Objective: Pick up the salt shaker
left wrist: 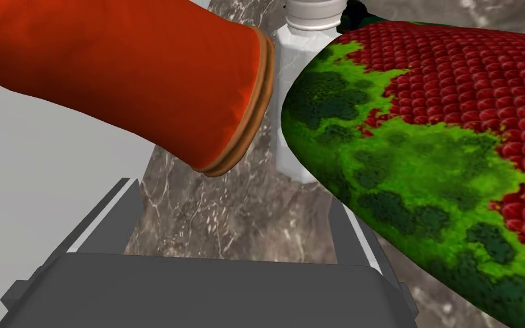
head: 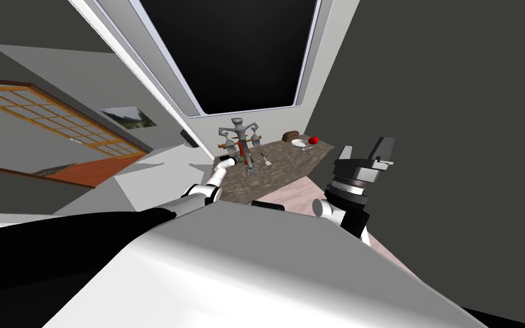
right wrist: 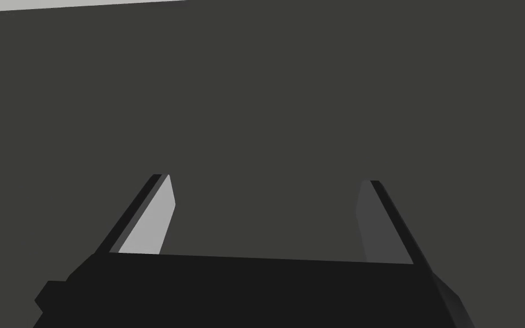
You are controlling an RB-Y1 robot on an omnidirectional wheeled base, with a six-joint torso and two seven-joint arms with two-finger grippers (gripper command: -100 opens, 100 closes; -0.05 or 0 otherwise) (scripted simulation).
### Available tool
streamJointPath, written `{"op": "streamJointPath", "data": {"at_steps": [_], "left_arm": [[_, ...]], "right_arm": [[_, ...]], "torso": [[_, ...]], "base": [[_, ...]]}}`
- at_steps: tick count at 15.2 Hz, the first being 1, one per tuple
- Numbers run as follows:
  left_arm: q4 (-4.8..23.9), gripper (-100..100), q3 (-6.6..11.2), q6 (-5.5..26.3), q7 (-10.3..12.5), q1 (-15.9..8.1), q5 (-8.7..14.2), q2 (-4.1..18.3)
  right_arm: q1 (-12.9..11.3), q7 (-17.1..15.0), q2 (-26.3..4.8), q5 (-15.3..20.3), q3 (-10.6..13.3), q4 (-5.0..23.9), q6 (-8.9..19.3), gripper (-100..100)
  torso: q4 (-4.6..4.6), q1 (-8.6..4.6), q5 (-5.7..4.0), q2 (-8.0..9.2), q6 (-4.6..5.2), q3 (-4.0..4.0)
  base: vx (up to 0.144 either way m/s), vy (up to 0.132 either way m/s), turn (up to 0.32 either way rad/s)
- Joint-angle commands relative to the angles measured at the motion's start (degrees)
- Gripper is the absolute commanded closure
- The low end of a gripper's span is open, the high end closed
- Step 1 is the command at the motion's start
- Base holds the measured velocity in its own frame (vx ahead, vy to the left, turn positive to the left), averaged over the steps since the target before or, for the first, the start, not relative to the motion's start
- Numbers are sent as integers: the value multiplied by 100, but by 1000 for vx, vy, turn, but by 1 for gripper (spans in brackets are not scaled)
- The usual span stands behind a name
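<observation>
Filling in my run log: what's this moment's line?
stage: pre-grasp | left gripper open, facing salt shaker between orange cylinder and green-red object | right gripper open, raised

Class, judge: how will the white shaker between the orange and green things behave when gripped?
The shaker looks tall and narrow, so a nudge would probably tip it. Its flat facets look rigid and should suit jaws, though smooth sides might slip.
</observation>
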Motion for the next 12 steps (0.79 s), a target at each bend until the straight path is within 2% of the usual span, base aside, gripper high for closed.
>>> {"op": "streamJointPath", "data": {"at_steps": [1, 2, 3, 4, 5, 6, 7, 9, 10, 12], "left_arm": [[179, -100, -4, 62, -7, -80, 88, 21], [398, -100, 15, 231, 18, -253, 227, 65], [412, -100, 15, 231, 18, -253, 227, 65], [621, -100, 32, 388, 42, -415, 357, 105], [630, -100, 32, 388, 42, -415, 357, 105], [822, -100, 49, 534, 64, -565, 477, 142], [831, -100, 49, 534, 64, -565, 477, 142], [1150, -100, 77, 786, 102, -823, 685, 204], [1178, -100, 77, 786, 102, -823, 685, 204], [1444, -100, 99, 978, 131, -1021, 844, 250]], "right_arm": [[0, 0, 0, 0, 0, 0, 0, 0], [0, 0, 0, 0, 0, 0, 0, 0], [0, 0, 0, 0, 0, 0, 0, 0], [0, 0, 0, 0, 0, 0, 0, 0], [0, 0, 0, 0, 0, 0, 0, 0], [0, 0, 0, 0, 0, 0, 0, 0], [0, 0, 0, 0, 0, 0, 0, 0], [0, 0, 0, 0, 0, 0, 0, 0], [0, 0, 0, 0, 0, 0, 0, 0], [0, 0, 0, 0, 0, 0, 0, 0]], "torso": [[0, 0, 0, 0, 0, 0], [-1, -3, 0, -2, -2, -1], [0, -6, -1, -2, 1, -1], [0, -8, -2, -1, 1, -1], [0, -7, -2, -2, 2, -1], [0, -7, -2, -2, 0, -1], [0, -5, -2, -1, 1, -1], [0, -5, -1, -1, 1, 0], [3, -6, -2, -1, 7, 1], [3, -11, -3, -3, 8, 0]], "base": [[-7, 30, -37], [-12, 25, -109], [-15, 28, -133], [-12, 31, -152], [-12, 35, -119], [-15, 38, -128], [-15, 36, -100], [-18, 39, -149], [-16, 40, -124], [-11, 38, -119]]}}
